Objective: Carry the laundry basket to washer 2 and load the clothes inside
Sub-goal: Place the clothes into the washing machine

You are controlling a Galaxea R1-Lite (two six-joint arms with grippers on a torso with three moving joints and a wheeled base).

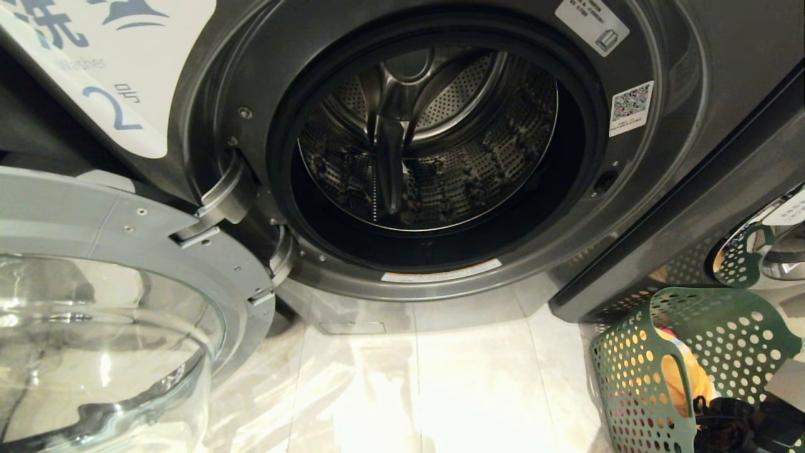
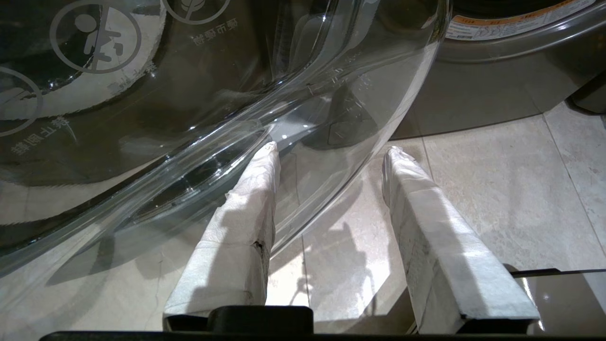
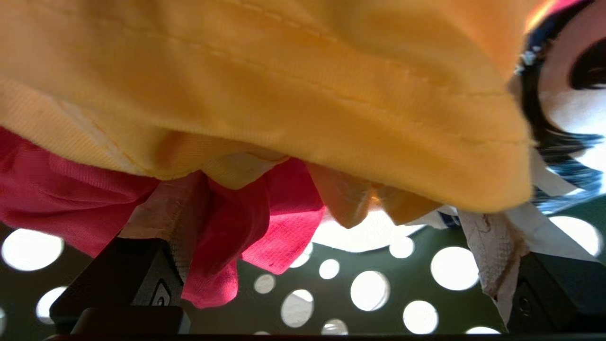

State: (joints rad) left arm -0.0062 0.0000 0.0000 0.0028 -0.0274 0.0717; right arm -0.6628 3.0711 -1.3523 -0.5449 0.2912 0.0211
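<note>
You have washer 2 [image 1: 427, 145] in front of you with its glass door [image 1: 107, 327] swung fully open and the drum bare. The laundry basket [image 1: 685, 371] stands on the floor just right of washer 2. Your right gripper [image 3: 331, 227] is inside it, fingers spread wide among the clothes [image 3: 265, 85]. Your left gripper [image 2: 331, 156] hangs half open beside the door, holding nothing.

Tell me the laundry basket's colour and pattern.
The laundry basket is dark green, perforated all over with round holes; head view shows it best.
</note>
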